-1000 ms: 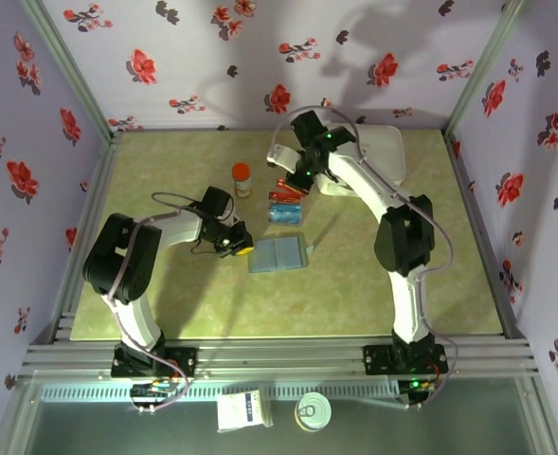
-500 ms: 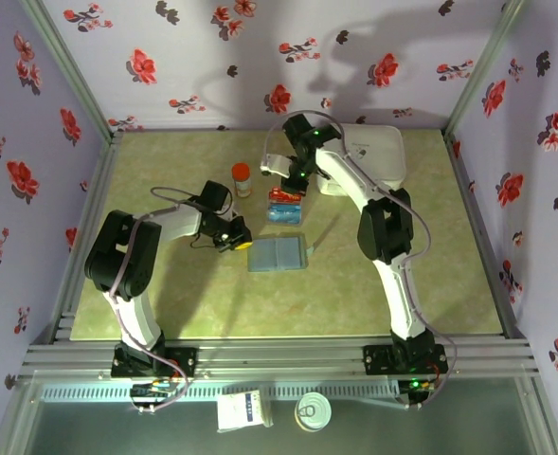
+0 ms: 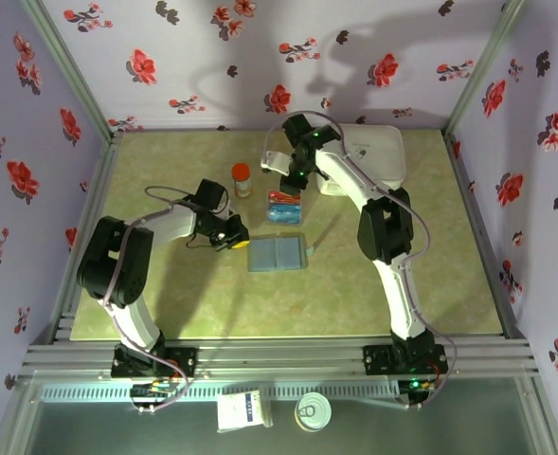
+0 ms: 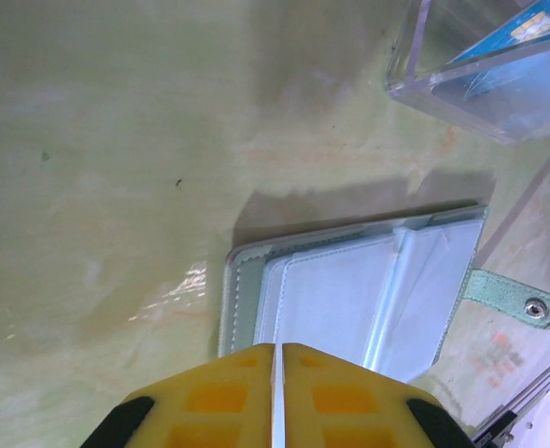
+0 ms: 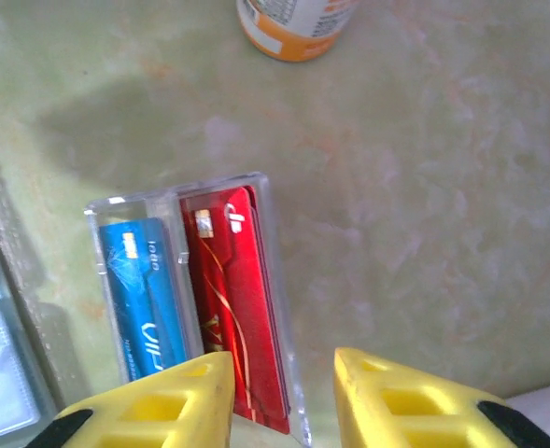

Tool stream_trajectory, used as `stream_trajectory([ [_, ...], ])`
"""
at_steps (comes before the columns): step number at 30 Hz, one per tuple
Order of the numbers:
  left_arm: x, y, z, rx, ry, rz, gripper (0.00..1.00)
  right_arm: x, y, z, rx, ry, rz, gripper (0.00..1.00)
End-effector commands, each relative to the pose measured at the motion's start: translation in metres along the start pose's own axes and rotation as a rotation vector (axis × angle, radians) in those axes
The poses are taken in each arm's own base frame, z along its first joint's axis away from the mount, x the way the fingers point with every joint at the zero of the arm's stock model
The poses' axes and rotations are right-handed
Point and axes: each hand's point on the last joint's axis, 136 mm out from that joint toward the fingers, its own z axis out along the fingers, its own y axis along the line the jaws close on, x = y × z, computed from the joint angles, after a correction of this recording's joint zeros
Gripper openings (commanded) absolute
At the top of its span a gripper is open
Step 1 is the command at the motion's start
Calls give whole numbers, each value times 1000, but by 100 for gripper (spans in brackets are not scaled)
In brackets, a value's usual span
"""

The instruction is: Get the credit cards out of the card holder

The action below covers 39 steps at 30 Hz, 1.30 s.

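The grey-blue card holder [image 3: 279, 254] lies open and flat mid-table, and its clear sleeves [image 4: 349, 289] look blank. A blue card [image 5: 144, 289] and a red card [image 5: 237, 299] lie side by side in a clear plastic tray [image 3: 284, 204] just beyond the holder. My left gripper [image 3: 233, 237] is at the holder's left edge. Its yellow fingers are shut [image 4: 278, 347], with a thin pale line between them. My right gripper [image 5: 279, 364] is open above the tray's red-card side, with nothing between its fingers.
An orange-capped bottle [image 3: 243, 178] stands left of the tray, close to the right gripper. A larger white case [image 3: 373, 156] lies at the back right. The holder's snap strap [image 4: 513, 297] sticks out to the right. Flowered walls enclose the table.
The right arm lowered and shifted a little near the tray's far end. The left arm shifted slightly left. The holder and tray stayed put.
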Motion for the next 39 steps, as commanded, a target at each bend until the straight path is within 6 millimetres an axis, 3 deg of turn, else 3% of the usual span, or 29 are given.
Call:
stream_trajectory([
  [1, 9, 7, -5, -10, 11, 6, 10, -12, -17, -36, 137, -63, 114, 39],
  [6, 16, 8, -2, 9, 26, 6, 7, -24, -8, -58, 223, -189, 330, 44],
  [12, 28, 8, 2, 17, 37, 12, 6, -23, 27, -52, 220, -237, 697, 39],
  [19, 39, 2, 8, 27, 45, 30, 5, -23, 107, -16, -5, -141, 1039, 31],
  [23, 40, 7, 12, 17, 46, 22, 4, -20, 150, 6, -98, -92, 1110, 32],
  [26, 40, 10, 15, 7, 54, 19, 4, -12, 170, 24, -145, -36, 1152, 33],
  [33, 45, 25, 17, -55, 64, 15, 3, -12, 201, 56, -271, -21, 1216, 35],
  [39, 48, 33, 21, -75, 78, 6, 3, 5, 204, 72, -234, 32, 1236, 35],
])
